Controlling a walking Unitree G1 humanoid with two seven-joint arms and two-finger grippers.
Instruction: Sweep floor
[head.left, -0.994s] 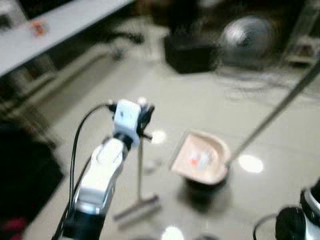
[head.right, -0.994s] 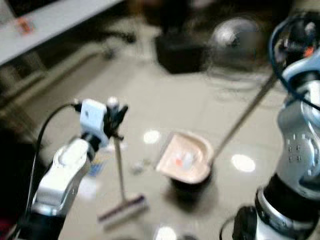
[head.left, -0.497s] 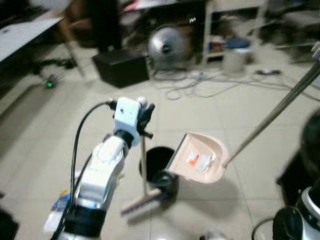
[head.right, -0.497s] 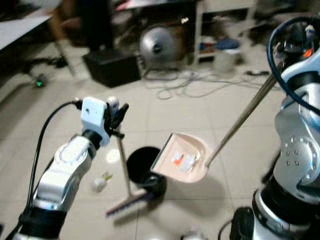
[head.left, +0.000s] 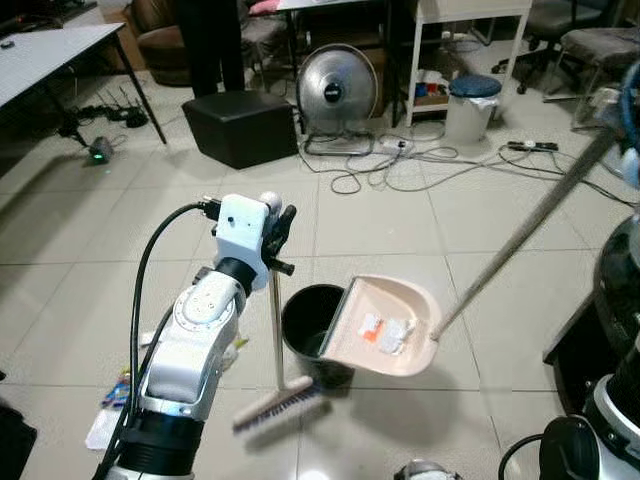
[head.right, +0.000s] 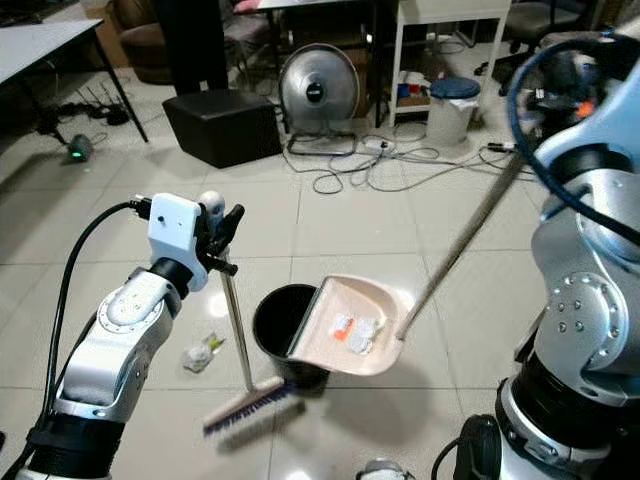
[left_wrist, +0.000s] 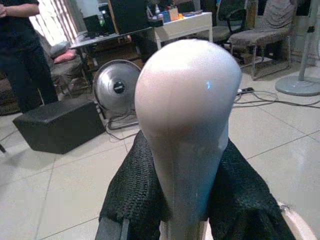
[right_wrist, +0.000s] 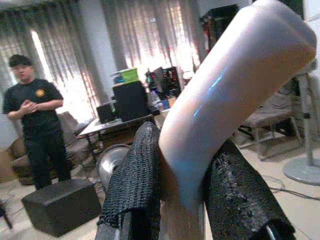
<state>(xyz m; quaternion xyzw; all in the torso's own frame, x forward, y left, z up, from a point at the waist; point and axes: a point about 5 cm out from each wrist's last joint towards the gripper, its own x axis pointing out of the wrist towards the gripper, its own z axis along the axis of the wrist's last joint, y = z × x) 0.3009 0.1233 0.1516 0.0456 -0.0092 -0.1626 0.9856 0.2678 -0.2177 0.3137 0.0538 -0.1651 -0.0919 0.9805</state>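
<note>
My left gripper (head.left: 272, 226) is shut on the top of the broom handle (left_wrist: 187, 110), its black fingers (left_wrist: 132, 195) at either side. The broom stick (head.left: 275, 330) runs down to the brush head (head.left: 280, 408) on the tiles, just left of a black bin (head.left: 308, 318). My right gripper (right_wrist: 182, 165) is shut on the dustpan's long handle (head.left: 520, 235). The beige dustpan (head.left: 400, 300) hangs tilted at the bin's right rim, with orange and white scraps (head.left: 388, 330) lying in it. A crumpled wrapper (head.right: 203, 350) lies on the floor left of the broom.
More litter (head.left: 118, 395) lies beside my left arm. Further back stand a black box (head.left: 240, 128), a floor fan (head.left: 338, 88), loose cables (head.left: 400, 165), a small white bin (head.left: 470, 105) and a table (head.left: 50, 50). A person (right_wrist: 37, 125) stands beyond the box.
The whole picture has swung from the table side toward the fan and sharpened, so the camera turned. Both grippers keep their hold. The black bin now shows plainly beside the dustpan.
</note>
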